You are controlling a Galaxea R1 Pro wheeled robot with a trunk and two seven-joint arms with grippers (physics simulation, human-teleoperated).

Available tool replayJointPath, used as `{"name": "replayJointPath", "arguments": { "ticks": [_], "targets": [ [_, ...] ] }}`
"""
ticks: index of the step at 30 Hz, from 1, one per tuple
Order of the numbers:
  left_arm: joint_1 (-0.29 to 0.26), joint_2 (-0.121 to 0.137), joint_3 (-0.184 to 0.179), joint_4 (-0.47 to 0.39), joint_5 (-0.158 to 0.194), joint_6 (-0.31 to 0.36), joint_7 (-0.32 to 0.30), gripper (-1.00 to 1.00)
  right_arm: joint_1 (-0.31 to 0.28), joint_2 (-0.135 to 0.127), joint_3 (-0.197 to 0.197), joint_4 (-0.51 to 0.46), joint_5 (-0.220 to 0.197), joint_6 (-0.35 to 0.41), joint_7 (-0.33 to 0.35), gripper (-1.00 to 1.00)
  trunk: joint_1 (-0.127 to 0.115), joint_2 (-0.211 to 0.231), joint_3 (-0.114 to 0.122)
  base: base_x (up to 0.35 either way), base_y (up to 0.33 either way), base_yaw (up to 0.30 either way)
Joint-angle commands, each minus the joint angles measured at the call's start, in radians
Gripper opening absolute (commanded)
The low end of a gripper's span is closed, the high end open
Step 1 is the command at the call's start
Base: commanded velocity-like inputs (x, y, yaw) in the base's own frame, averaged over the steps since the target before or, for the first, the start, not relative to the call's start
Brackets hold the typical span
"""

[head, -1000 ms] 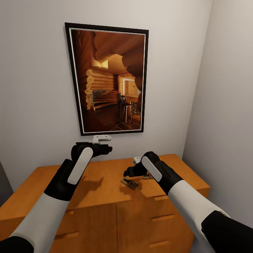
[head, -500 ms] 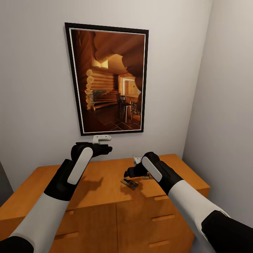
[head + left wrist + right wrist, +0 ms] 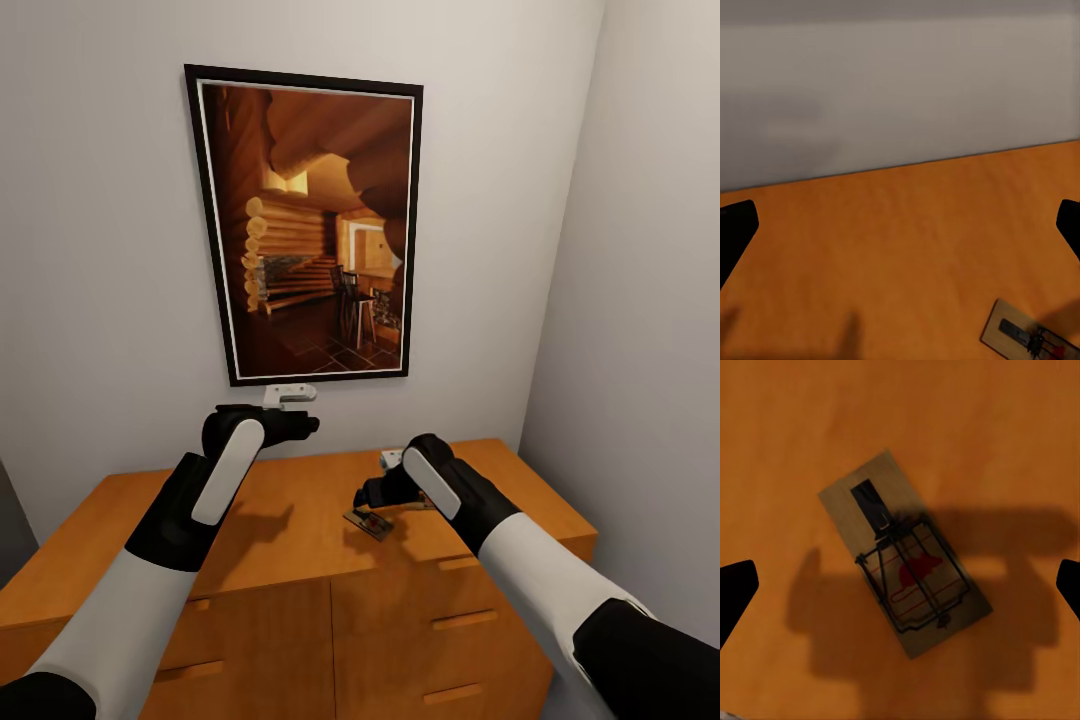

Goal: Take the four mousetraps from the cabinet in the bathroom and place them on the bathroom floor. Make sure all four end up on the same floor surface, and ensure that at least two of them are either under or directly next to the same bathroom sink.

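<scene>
One mousetrap lies flat on the top of the orange-brown cabinet, a brown base with dark wire and a red patch. In the right wrist view this mousetrap lies directly below my right gripper, which is open, fingertips wide apart on either side and above it. From the head, my right gripper hovers just over the trap. A second mousetrap peeks out behind the right wrist. My left gripper is open and empty, held above the cabinet top near the wall; its camera catches the mousetrap at the edge.
A large framed picture of a log cabin interior hangs on the white wall behind the cabinet. A side wall closes in at the right. The cabinet front shows doors and drawers with slot handles.
My right gripper has sunk very slightly toward the mousetrap. The left arm and the traps have not moved.
</scene>
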Motion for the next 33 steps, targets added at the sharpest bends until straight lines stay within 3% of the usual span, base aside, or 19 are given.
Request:
{"name": "replayJointPath", "arguments": {
  "ticks": [1,11,21,33],
  "targets": [
    [-0.001,0.000,0.000,0.000,0.010,0.002,0.010,1.00,-0.001,0.000,0.009,0.001,-0.010,0.002,-0.011,1.00,0.000,-0.001,-0.001,0.000,0.000,0.000],
    [-0.001,-0.001,-0.001,0.004,0.010,0.001,0.010,1.00,-0.001,0.001,0.047,0.012,-0.009,0.002,-0.011,1.00,0.000,-0.001,-0.001,0.000,0.000,0.000],
    [-0.001,-0.001,-0.001,0.004,0.008,0.002,0.010,1.00,-0.001,0.001,0.053,0.013,-0.009,0.002,-0.012,1.00,0.000,-0.001,-0.001,0.005,0.000,0.000],
    [-0.001,-0.001,0.000,0.003,0.005,0.001,0.010,1.00,-0.001,0.003,0.054,0.013,-0.009,0.002,-0.012,1.00,0.000,-0.001,-0.001,0.148,0.000,0.000]
  ]
}}
